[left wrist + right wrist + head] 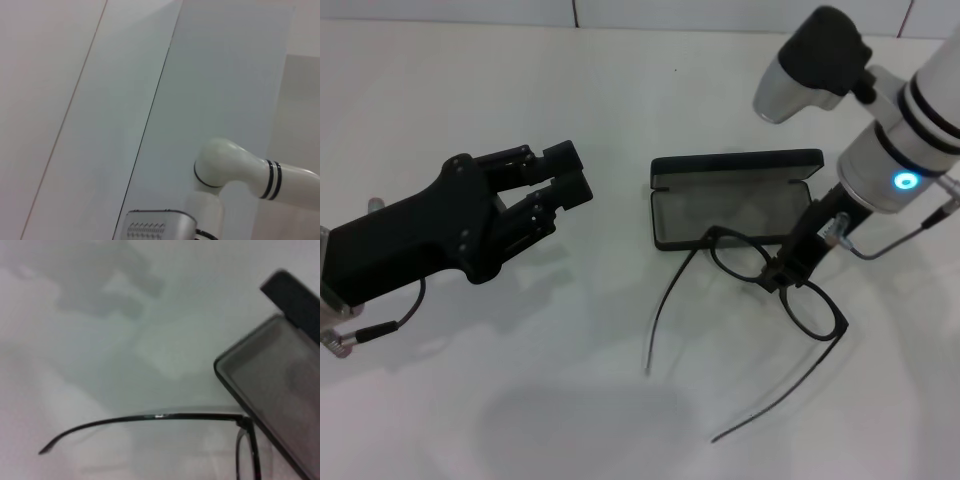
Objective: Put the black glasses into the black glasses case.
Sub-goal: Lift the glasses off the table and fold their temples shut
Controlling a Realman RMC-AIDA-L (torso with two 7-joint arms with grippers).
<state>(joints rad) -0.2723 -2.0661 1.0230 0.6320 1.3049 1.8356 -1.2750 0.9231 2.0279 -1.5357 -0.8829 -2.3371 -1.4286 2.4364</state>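
The black glasses case (735,205) lies open at the table's middle, its lid standing at the far side and its grey lining showing. The black glasses (817,310) sit just in front of the case, temple arms unfolded toward me, and one lens overlaps the case's front rim. My right gripper (783,272) is shut on the bridge between the lenses. In the right wrist view I see one temple arm (150,417) and a corner of the open case (270,385). My left gripper (570,175) is parked to the left, partly open and empty.
The white table (520,400) carries nothing else in view. The right arm's white forearm (910,120) hangs over the case's right end. The left wrist view shows only wall panels and a white arm joint (230,167).
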